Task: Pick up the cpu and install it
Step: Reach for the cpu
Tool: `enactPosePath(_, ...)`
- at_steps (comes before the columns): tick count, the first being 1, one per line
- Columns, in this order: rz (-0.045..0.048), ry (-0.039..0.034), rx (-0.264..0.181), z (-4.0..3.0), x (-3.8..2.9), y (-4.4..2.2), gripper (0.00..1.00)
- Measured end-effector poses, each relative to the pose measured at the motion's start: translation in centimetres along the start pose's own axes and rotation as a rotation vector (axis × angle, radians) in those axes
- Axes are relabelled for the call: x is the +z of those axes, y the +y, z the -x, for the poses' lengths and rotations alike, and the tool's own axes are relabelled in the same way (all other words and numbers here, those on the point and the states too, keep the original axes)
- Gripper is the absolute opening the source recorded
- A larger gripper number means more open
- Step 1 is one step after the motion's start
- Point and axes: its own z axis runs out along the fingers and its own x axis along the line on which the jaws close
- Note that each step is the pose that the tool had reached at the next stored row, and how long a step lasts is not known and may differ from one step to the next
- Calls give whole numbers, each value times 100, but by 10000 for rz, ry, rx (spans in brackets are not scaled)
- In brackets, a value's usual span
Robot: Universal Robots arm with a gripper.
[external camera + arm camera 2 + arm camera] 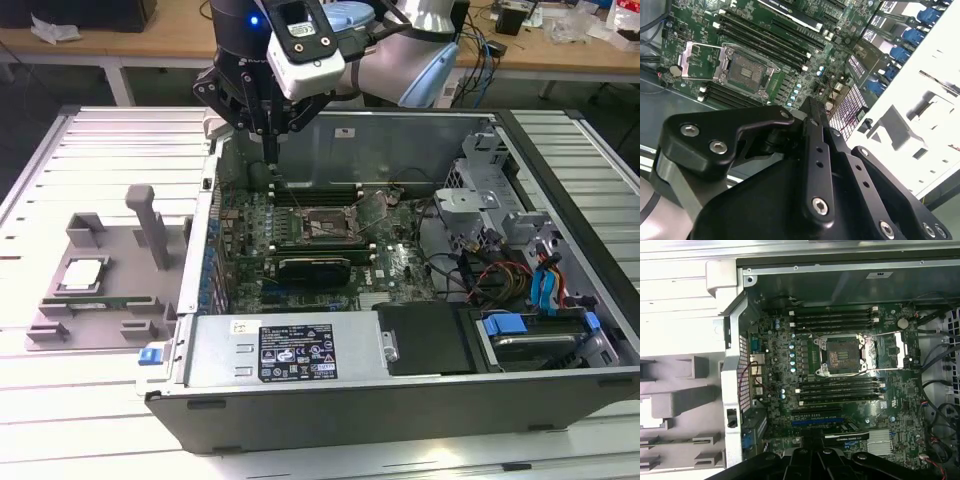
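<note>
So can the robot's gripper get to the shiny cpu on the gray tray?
Probably yes. The cpu lies uncovered on the gray tray, outside the computer case; the gripper, over the case, could reach it from above.

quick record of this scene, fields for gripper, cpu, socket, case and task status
gripper: over the motherboard, apart from the cpu
cpu: flat in the gray fixture, outside the case, on the exterior view's left
socket: open, empty
case: on its side, interior exposed
task status: cpu not yet picked up
</note>
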Motion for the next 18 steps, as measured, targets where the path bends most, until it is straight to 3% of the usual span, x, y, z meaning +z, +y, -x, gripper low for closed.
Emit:
enactPosePath(10, 0, 0, 0, -63, -2, -5, 11)
enactPosePath(18, 1, 0, 0, -155, -4, -12, 11)
